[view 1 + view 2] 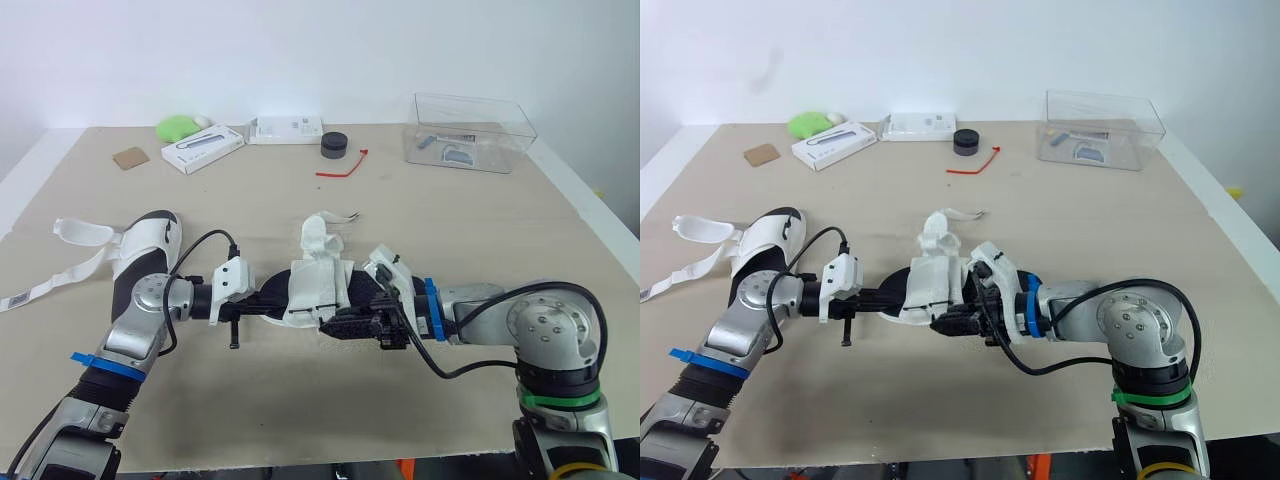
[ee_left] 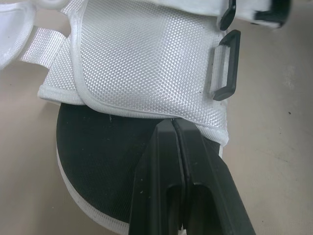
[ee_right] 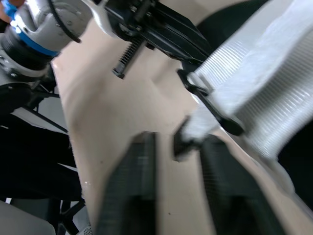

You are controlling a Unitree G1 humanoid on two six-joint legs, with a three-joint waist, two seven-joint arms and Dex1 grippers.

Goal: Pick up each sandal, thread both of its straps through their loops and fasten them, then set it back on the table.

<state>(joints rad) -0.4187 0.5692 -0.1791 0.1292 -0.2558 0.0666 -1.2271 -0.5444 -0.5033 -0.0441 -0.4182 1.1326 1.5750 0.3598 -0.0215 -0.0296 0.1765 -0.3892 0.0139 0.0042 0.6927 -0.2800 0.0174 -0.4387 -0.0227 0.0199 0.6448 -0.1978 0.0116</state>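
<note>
The table [image 1: 480,240] is a wide beige top. Along its far edge, well apart from the work, sits a clear box [image 1: 470,130] among other small clutter. One sandal [image 1: 318,285] lies near the front middle of the table, between the two arms. It has a black footbed and its white straps are bunched upward. The second sandal [image 1: 150,245] rests beside the left arm with its strap [image 1: 80,232] trailing loose, so it appears not yet dealt with.

The left gripper [image 2: 174,128] has its fingers pressed together. The tips sit on the black footbed, right at the hem of the broad white strap panel [image 2: 146,58]. The right gripper [image 3: 168,147] has its fingers spread, and the white strap end [image 3: 193,132] lies in the gap between them, just beside the black loop [image 3: 210,105].

The step in hand looks like threading on the first sandal, with the left arm steadying the sole while the right lines up on the strap tip. The next move probably calls for the right fingers to close on that tip and feed it squarely through the narrow loop without dragging the sandal.

Several things cannot be made out:
- whether the left fingers nip the hem or only bear down on the footbed
- whether either strap is already through a loop
- whether the sandal is lifted off the table or resting on it
</note>
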